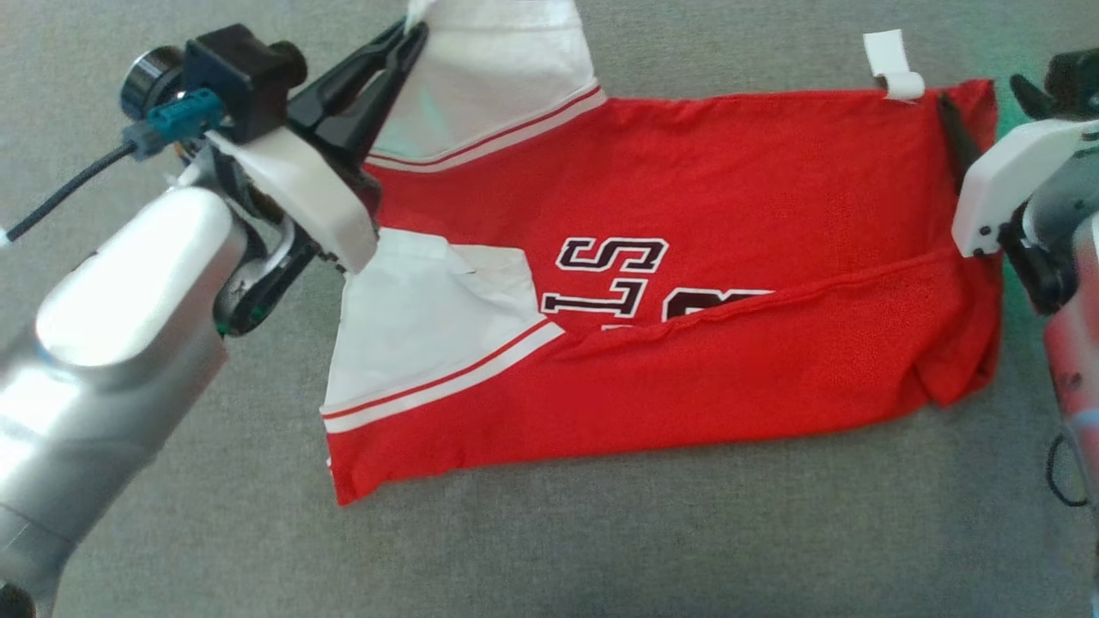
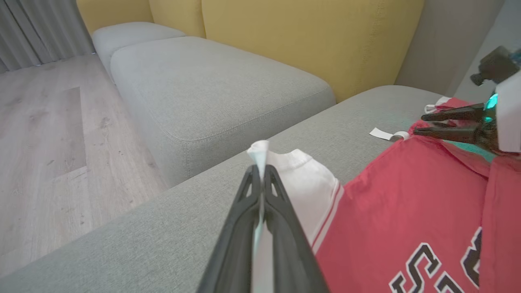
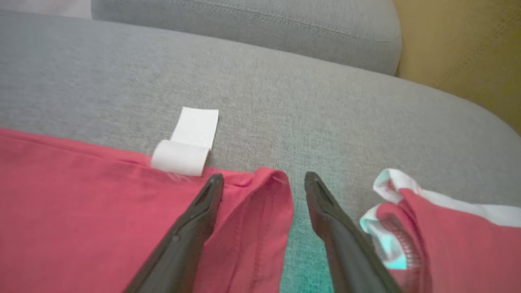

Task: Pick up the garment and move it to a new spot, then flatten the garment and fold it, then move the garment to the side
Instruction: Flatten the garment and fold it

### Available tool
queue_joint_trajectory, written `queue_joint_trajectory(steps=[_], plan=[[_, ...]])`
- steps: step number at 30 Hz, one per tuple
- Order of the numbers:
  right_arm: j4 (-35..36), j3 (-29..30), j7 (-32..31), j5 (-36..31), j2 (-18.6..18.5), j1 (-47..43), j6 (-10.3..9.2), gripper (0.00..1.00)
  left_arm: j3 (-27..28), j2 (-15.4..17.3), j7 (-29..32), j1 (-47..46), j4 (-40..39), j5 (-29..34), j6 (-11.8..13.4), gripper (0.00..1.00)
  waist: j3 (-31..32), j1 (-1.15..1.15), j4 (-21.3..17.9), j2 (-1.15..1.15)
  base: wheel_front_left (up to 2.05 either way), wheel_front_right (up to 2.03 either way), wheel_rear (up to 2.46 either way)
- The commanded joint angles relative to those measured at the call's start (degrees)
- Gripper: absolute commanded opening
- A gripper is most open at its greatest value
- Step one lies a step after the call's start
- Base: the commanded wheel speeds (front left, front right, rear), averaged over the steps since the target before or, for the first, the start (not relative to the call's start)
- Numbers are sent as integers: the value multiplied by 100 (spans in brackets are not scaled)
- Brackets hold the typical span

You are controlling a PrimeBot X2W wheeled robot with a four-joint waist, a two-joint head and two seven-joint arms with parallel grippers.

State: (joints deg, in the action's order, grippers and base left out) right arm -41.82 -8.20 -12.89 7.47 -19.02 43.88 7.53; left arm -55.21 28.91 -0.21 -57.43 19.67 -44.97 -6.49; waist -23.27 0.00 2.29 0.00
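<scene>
Because your left gripper (image 2: 260, 171) pinches only the thin edge of the white sleeve (image 1: 498, 77), a quick pull could slip it free or drag the folded layers askew, while your right gripper (image 3: 264, 181) stands wide astride the red corner (image 3: 266, 211), gripping nothing, and may close on one layer alone. The red jersey (image 1: 730, 189) lies across the grey sofa cushion (image 1: 601, 549), its lower edge folded up over the lettering (image 1: 614, 257), white sleeves at the left, a white label (image 1: 893, 64) at the far edge.
</scene>
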Motion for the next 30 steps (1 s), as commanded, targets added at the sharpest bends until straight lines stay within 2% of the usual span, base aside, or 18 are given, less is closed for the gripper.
queue_joint_trajectory(steps=[1, 8, 9, 10, 11, 22, 30], plan=[[52, -69, 17, -64, -101, 154, -4, 100, 225, 232, 16, -199, -190, 17, 51, 0, -33, 0, 31, 0, 0, 0, 0], [-759, -252, 95, -97, -179, 469, -4, 100, 211, 321, 103, -179, -431, 10, 134, 0, -89, 0, 49, 0, 0, 0, 0], [-837, -302, 105, -70, -179, 505, -4, 74, 214, 336, 110, -177, -433, 6, 143, 0, -93, 0, 43, 0, 0, 0, 0], [-902, -349, 129, -38, -184, 543, -4, 19, 221, 349, 118, -174, -432, -3, 158, 0, -98, 0, 36, 0, 0, 0, 0], [-957, -403, 158, 5, -185, 581, -4, 0, 226, 362, 128, -170, -426, -8, 175, 0, -105, 0, 30, 0, 0, 0, 0], [-972, -792, 883, 685, -193, 1128, -4, 0, 445, 484, 4, -294, 26, -19, 447, 0, -132, 0, -71, 0, 0, 0, 0], [-620, -1198, 1376, 1578, -155, 1649, -4, 0, 648, 454, -338, -803, 680, 83, 408, 0, -226, 0, -185, 0, 0, 0, 0]])
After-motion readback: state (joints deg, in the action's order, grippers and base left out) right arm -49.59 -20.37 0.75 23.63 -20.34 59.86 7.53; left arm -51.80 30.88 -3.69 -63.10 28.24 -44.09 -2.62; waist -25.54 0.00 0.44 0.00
